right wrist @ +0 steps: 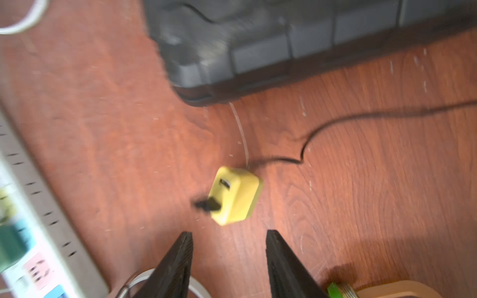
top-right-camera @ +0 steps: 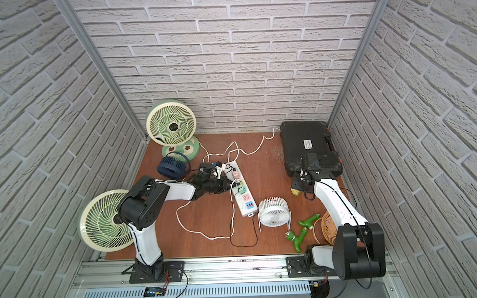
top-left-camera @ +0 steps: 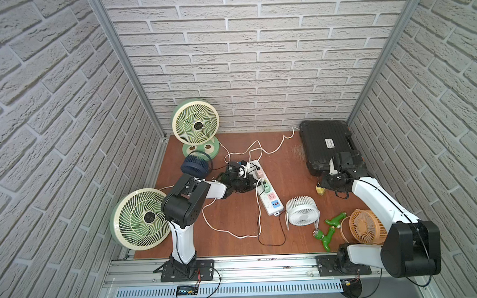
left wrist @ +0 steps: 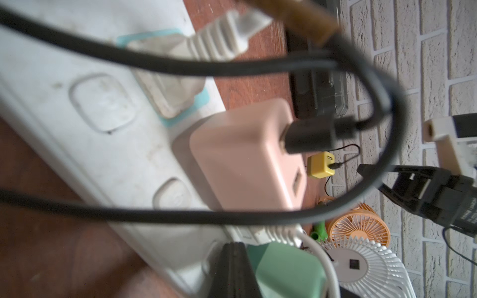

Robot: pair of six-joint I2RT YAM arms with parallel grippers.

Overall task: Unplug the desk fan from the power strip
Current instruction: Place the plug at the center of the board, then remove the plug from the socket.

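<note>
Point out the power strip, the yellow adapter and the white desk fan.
power strip (top-left-camera: 270, 206), a top view, white body beside the blue USB panel.
yellow adapter (right wrist: 238, 197), right wrist view, its yellow side face.
white desk fan (top-left-camera: 302, 211), a top view, grille centre.

Bare table (top-left-camera: 285, 167) lies open between the strip (top-left-camera: 264, 188) and the case (top-left-camera: 325, 146). Cords (top-left-camera: 248, 152) crowd the strip's far end; the white fan (top-left-camera: 302, 210) blocks its near end.
</note>
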